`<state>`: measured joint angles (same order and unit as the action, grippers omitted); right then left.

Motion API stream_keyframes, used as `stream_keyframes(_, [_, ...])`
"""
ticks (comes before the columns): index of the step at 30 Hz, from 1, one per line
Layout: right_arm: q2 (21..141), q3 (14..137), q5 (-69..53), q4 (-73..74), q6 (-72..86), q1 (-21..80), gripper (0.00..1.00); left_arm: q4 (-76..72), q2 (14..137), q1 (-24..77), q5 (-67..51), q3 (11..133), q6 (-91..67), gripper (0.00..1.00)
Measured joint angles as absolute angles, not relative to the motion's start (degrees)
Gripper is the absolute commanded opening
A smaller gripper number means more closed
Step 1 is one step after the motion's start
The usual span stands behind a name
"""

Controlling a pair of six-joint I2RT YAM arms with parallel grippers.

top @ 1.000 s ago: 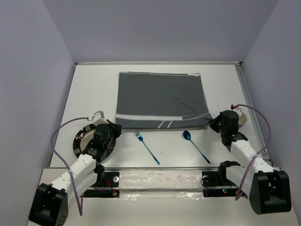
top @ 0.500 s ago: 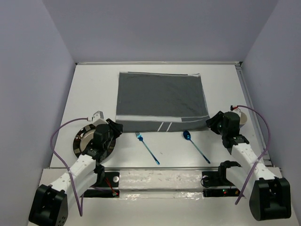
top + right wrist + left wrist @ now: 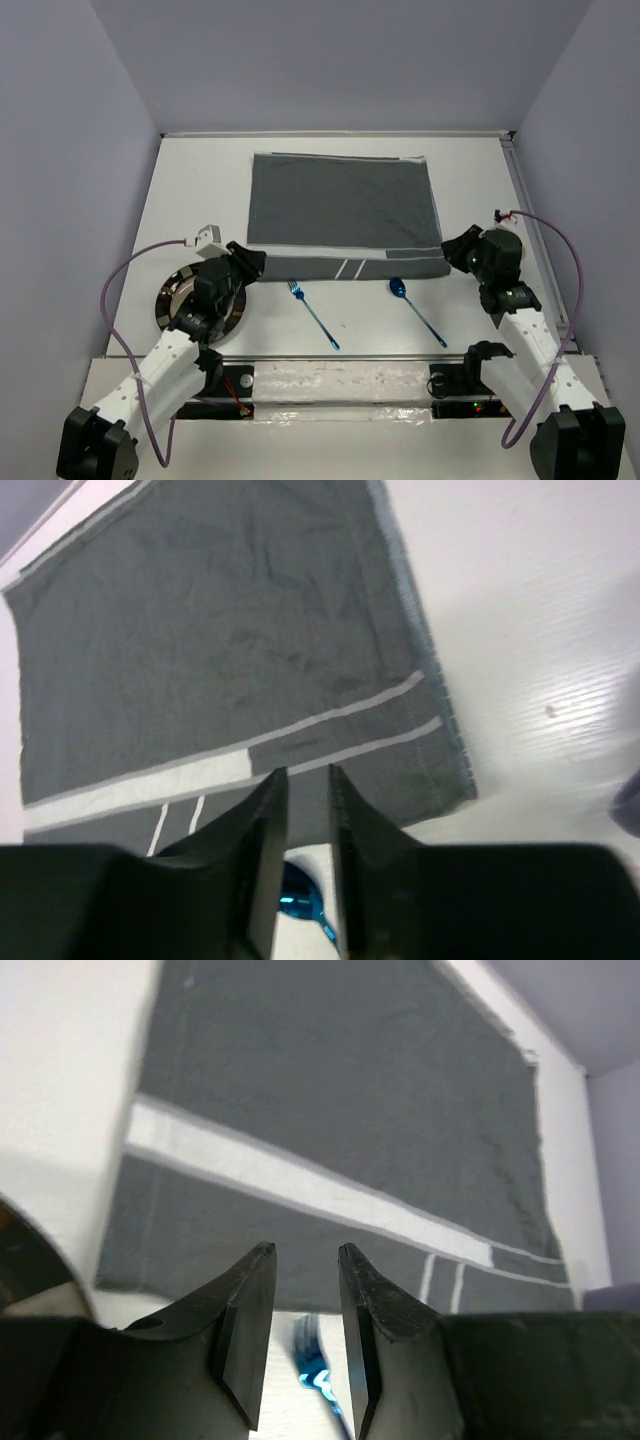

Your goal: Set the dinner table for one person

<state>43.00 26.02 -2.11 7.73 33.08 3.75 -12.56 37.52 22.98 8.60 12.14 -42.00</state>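
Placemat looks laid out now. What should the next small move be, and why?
Probably move the left gripper over the plate and lower it to the rim. The placemat lies flat with nothing on it, the plate sits on the table off the placemat, under the left arm, and that gripper holds nothing.

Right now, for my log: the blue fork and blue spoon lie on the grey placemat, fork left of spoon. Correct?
No. The top external view shows the blue fork and blue spoon on the white dinner table, nearer than the grey placemat, fork left of spoon.
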Motion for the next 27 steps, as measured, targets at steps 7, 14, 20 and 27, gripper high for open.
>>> stream_keyframes(7, [47.3, 26.8, -8.1, 2.3, 35.8, 19.6, 0.31, -10.9, 33.6, 27.2, 7.0, 24.6, -38.7, 0.54])
stream_keyframes(14, [67.5, 36.6, -4.1, -9.5, 39.4, 47.9, 0.46, -6.0, 26.4, 27.3, 6.3, 39.3, -32.6, 0.79])
stream_keyframes(20, [92.4, 51.0, -2.7, -19.0, 42.1, 60.7, 0.47, 1.5, 23.3, 27.3, 6.5, 50.6, -25.2, 0.89])
stream_keyframes(27, [113.1, 65.2, -4.5, -25.0, 47.4, 63.0, 0.48, 6.9, 20.6, 27.3, 9.5, 50.3, -18.4, 0.92])
